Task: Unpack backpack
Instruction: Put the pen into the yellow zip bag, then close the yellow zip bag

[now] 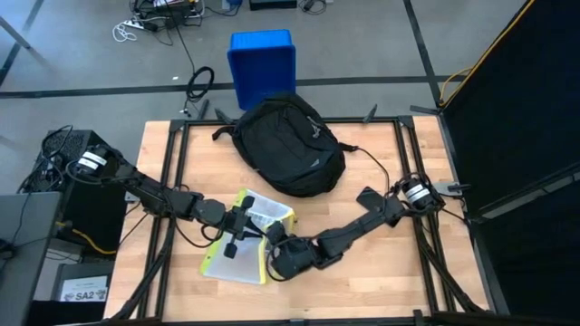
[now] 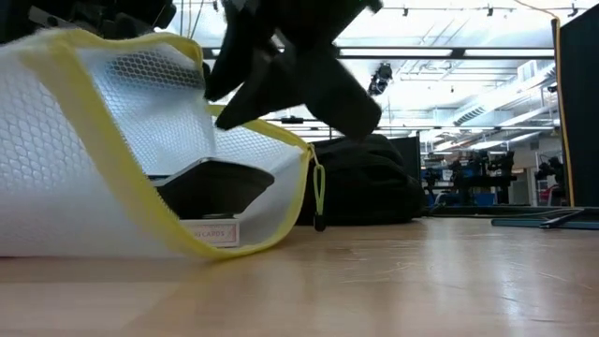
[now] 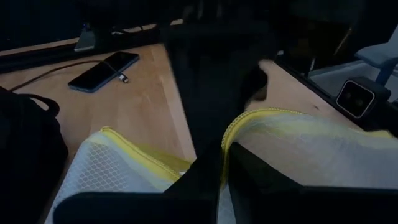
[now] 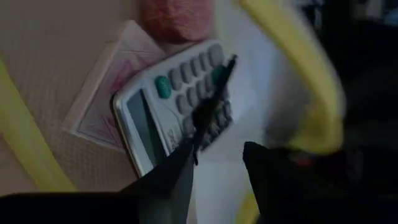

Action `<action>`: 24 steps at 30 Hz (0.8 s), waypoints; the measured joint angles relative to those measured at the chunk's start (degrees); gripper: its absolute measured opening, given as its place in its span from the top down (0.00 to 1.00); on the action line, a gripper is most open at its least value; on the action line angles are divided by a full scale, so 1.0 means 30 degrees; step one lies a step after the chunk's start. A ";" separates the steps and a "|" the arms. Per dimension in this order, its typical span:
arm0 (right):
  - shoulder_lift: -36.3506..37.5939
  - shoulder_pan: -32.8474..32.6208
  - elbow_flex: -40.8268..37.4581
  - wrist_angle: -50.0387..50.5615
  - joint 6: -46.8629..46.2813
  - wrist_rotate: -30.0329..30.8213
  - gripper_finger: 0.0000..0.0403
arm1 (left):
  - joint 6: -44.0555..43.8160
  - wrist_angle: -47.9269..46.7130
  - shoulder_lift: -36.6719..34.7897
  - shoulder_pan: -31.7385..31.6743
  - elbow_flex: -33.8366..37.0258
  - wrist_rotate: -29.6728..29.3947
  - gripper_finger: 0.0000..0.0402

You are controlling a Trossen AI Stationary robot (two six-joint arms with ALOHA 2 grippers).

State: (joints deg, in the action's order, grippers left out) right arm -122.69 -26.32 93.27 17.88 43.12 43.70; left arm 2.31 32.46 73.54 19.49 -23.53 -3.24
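Observation:
The black backpack [image 1: 290, 145] lies on the table's far middle, untouched, and shows behind the pouch in the low view [image 2: 365, 183]. A white mesh pouch with yellow trim [image 1: 245, 243] lies nearer, its mouth held open [image 2: 140, 140]. Inside it are a grey calculator [image 4: 174, 106], a card box [image 4: 102, 99] and something pink [image 4: 177, 18]. My left gripper [image 1: 243, 224] is shut on the pouch's upper rim. My right gripper [image 1: 272, 256] is open and reaches into the pouch's mouth, with its fingers [image 4: 186, 168] above the calculator. My left gripper [image 3: 227, 168] pinches the pouch's yellow-trimmed upper rim [image 3: 249, 121] between its two fingers, coming from the table's left. The rim is raised off the table, while the pouch's lower side [image 2: 94, 239] rests on the wood. My right gripper: I cannot tell whether its fingers touch the calculator or the mesh.
A blue plastic bin [image 1: 263, 63] stands on the floor beyond the table's far edge. A phone on a cable [image 3: 102, 70] lies on the wood in the left wrist view. Black frame rails [image 1: 177, 154] run along the table's sides. Bare wood shows at the near right [image 1: 381, 272].

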 joint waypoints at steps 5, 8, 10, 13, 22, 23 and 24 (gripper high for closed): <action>0.1082 -0.0557 0.0000 0.2865 -0.4077 0.0430 0.69 | -0.0033 -0.0043 0.0015 0.0000 0.0007 0.0036 1.00; 0.2000 -0.0459 0.0000 0.4993 -0.7911 -0.1234 0.71 | -0.0265 -0.0117 0.0015 0.0000 0.0007 0.0035 1.00; 0.2626 -0.0178 0.0001 0.6268 -1.0586 -0.3397 0.73 | -0.0354 -0.0184 0.0015 0.0000 0.0007 0.0039 1.00; 0.3000 0.0543 -0.0192 0.7555 -1.3985 -0.5748 0.76 | -0.0359 -0.0196 0.0015 0.0002 0.0015 0.0035 1.00; 0.2948 0.2202 -0.2887 0.7959 -1.7338 -0.6089 0.83 | -0.0393 -0.0222 0.0015 0.0000 0.0015 0.0013 1.00; 0.2981 0.2268 -0.3036 0.7814 -1.7476 -0.6057 0.84 | -0.0393 -0.0223 0.0015 0.0005 0.0015 0.0019 1.00; 0.2994 0.2290 -0.3129 0.7616 -1.7525 -0.6059 0.85 | -0.0386 -0.0231 0.0015 0.0003 0.0015 0.0021 1.00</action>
State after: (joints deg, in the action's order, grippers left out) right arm -113.71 -19.45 83.89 40.73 -9.46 25.52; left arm 1.15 31.77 73.58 19.49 -23.49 -3.18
